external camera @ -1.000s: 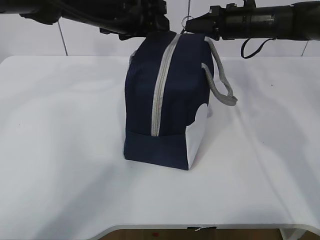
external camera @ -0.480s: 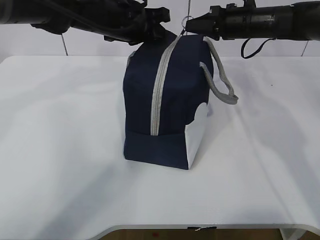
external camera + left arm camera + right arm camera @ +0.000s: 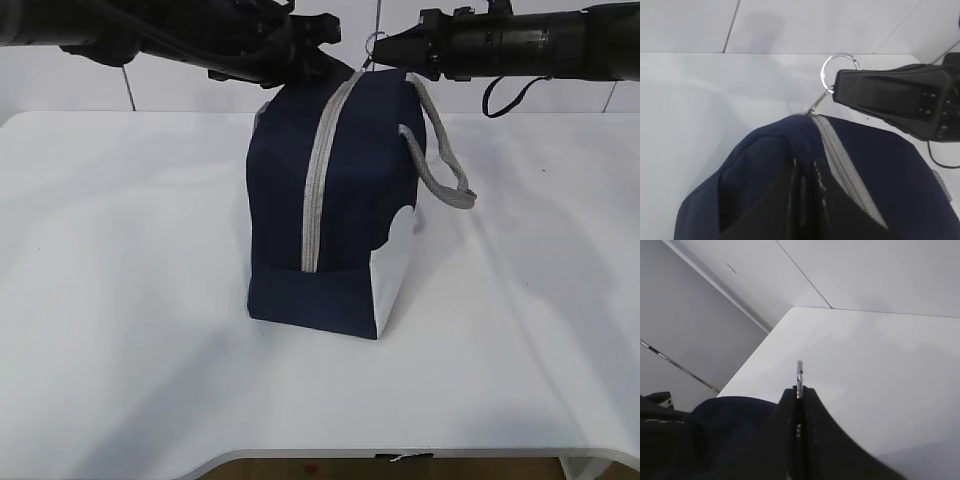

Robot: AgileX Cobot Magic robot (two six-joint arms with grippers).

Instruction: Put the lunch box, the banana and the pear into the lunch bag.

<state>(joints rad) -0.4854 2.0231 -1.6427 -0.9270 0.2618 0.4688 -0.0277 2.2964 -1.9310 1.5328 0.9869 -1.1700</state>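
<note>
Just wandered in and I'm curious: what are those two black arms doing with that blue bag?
The right gripper has pinched the metal ring of the zipper pull at the far top end of the lunch bag. The left gripper is clamped on the bag's top fabric, apparently steadying it. The grey zipper looks closed along its visible length. No food or box is in view on the white table.

A bare lab-like test station: a plain white tabletop (image 3: 120, 300) before a white panelled wall (image 3: 180, 95).
</note>
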